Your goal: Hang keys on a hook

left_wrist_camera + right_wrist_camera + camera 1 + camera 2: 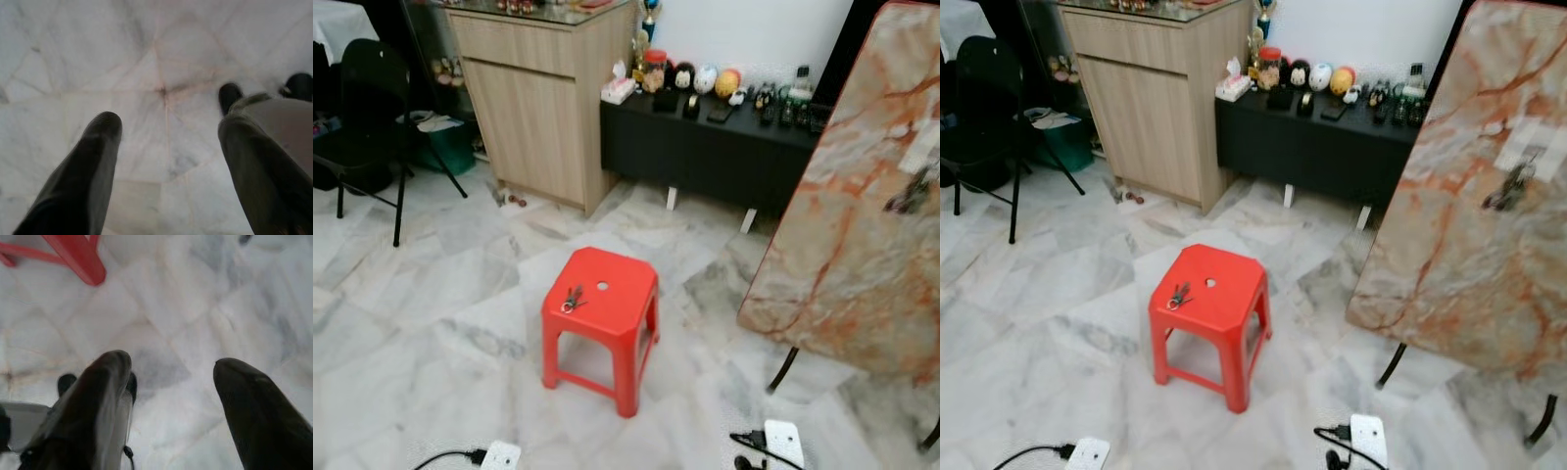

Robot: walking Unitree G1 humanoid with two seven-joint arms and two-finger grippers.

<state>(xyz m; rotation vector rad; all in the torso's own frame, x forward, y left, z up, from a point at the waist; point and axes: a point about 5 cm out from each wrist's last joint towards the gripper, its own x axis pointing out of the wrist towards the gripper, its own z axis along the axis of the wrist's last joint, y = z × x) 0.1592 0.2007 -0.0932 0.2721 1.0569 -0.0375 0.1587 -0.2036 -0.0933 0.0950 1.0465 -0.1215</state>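
Clearly the approach step: the keys (573, 299) lie on the red stool (617, 294), untouched. Both the left pincer (166, 147) and right pincer (171, 382) hang apart over the marble floor (411, 333). Next, step closer and reach down.

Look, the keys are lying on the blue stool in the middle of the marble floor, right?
Not quite. The stool is red, not blue, as the left eye view shows. The keys do lie on its top, near the little hole in the seat, and the stool stands in the middle of the marble floor.
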